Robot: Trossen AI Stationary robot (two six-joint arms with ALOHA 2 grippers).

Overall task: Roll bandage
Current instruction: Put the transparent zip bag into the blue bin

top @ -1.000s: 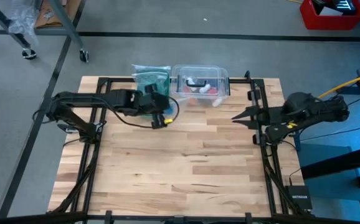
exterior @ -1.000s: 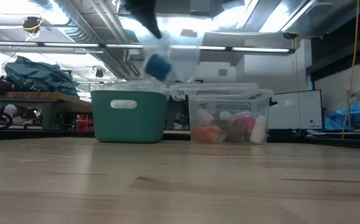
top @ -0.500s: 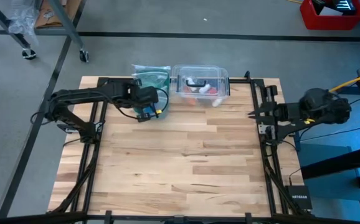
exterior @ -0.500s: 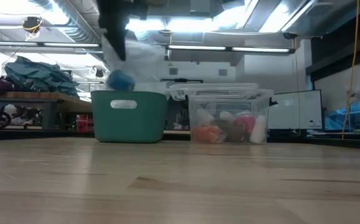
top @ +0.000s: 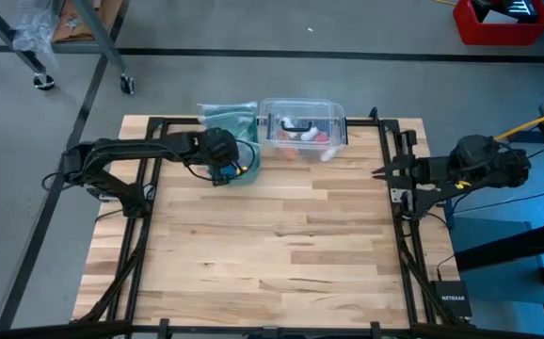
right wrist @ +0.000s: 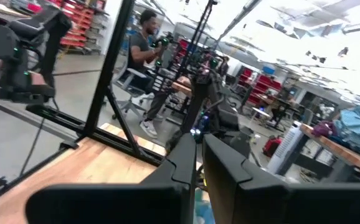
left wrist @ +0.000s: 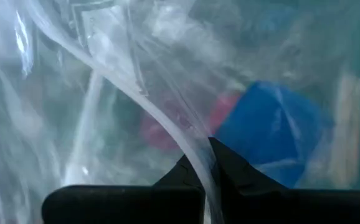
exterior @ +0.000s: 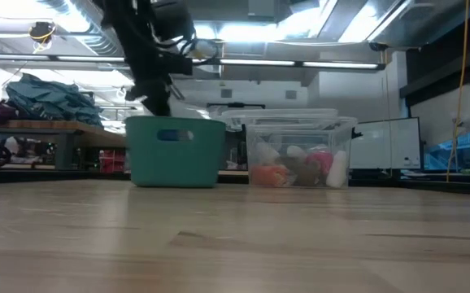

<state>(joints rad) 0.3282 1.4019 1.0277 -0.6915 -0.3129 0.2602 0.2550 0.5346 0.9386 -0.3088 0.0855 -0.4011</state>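
Note:
My left gripper (top: 223, 172) is at the far left of the table, over the teal bin (top: 227, 118), and is shut on a clear plastic zip bag (left wrist: 105, 81). The bright blue bandage (left wrist: 273, 127) lies inside the bag, next to a pink-red item (left wrist: 161, 127). In the low view the left arm (exterior: 150, 73) reaches down to the bin's rim (exterior: 174, 122), and the bag is mostly hidden there. My right gripper (top: 377, 172) is shut and empty at the table's right edge. My left gripper pinches a fold of the clear zip bag's film (left wrist: 195, 165) between its two fingers. The rest of the bag spreads out beyond the fingertips, against the teal bin, with the bandage loose inside it. I cannot tell one layer from several.
A clear plastic box (top: 302, 122) with small items stands at the far edge, right of the teal bin. Black frame rails (top: 390, 188) run along the table's left and right sides. The bare wooden table top (top: 281, 245) takes up the middle and near part.
My left gripper has gone toward the table's far left and down to the teal bin with the bag, which hung above the bin and is now down at it. My right gripper has drawn back toward the right edge.

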